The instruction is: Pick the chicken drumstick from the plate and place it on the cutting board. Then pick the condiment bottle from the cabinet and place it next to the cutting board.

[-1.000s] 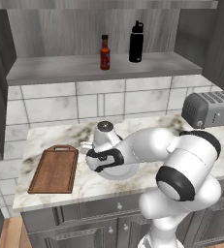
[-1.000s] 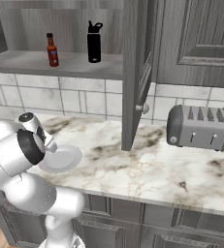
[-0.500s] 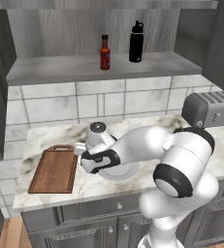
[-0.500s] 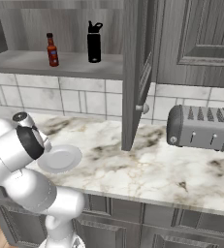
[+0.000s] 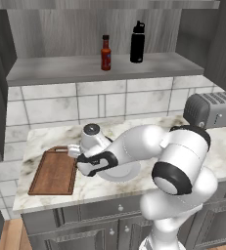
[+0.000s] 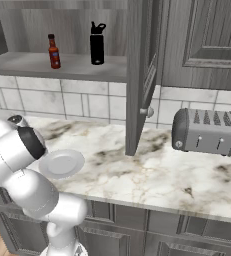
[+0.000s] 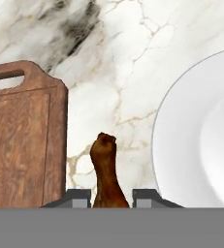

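- Marble-look surface (image 5: 217,161) runs under a tiled wall, with grey drawers below and a grey wood-grain cabinet (image 5: 104,73) recess above it.
- So the hand (image 7: 111,197) is pinching the chicken drumstick (image 7: 106,172): in the hand view the two finger tips sit tight on either side of its thick lower part and the narrow end sticks out ahead of them.
- Under the drumstick in that view is bare marble, in the strip between board and plate. Can't tell how high above it the hand hangs.
- Cutting board (image 7: 24,140) is just to the left of the hand in the hand view, handle slot at the far end. Its raised edge is near the drumstick but not touching it.
- Plate (image 7: 181,140) is just off to the right of the hand in the same view, and it looks bare.
- From the left base view the hand (image 5: 74,152) is at the right edge of the cutting board (image 5: 53,173), with the plate (image 5: 126,172) mostly hidden behind the arm. The right base view shows the plate (image 6: 62,163) out in the open beside the arm.
- Condiment bottle (image 5: 105,52) stands upright on the cabinet shelf, well above and beyond the hand, with a taller black bottle (image 5: 137,42) near it.
- Silver toaster (image 6: 207,131) sits far off on the surface, well away from the hand, past an open cabinet door (image 6: 139,75).
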You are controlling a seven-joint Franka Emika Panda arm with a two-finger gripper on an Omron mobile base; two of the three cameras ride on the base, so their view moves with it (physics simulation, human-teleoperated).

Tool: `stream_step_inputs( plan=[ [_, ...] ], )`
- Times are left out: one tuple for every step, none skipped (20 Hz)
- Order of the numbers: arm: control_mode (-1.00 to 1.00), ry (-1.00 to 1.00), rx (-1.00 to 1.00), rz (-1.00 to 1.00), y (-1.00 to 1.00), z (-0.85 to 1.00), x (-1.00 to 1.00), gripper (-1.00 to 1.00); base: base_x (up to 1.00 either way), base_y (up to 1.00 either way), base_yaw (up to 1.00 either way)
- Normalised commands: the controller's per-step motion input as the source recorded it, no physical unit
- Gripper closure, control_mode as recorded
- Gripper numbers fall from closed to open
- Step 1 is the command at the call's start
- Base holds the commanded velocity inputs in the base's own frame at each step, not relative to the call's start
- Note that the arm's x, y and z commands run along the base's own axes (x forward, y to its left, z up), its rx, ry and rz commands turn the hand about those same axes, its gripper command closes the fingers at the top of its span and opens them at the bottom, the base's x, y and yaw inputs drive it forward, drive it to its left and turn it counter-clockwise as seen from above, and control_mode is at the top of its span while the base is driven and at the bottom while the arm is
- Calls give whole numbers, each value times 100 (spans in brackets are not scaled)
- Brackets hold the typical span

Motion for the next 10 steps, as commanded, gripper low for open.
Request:
stream_step_inputs(
  plan=[
    [-100,0,0,0,28,0,0,100,0,0,0],
    [-100,0,0,0,28,0,0,100,0,0,0],
    [-100,0,0,0,29,0,0,100,0,0,0],
    [-100,0,0,0,29,0,0,100,0,0,0],
    [-100,0,0,0,29,0,0,100,0,0,0],
    [-100,0,0,0,29,0,0,100,0,0,0],
    [-100,0,0,0,29,0,0,100,0,0,0],
    [-100,0,0,0,29,0,0,100,0,0,0],
    [-100,0,0,0,30,0,0,100,0,0,0],
    [-100,0,0,0,30,0,0,100,0,0,0]
  ],
)
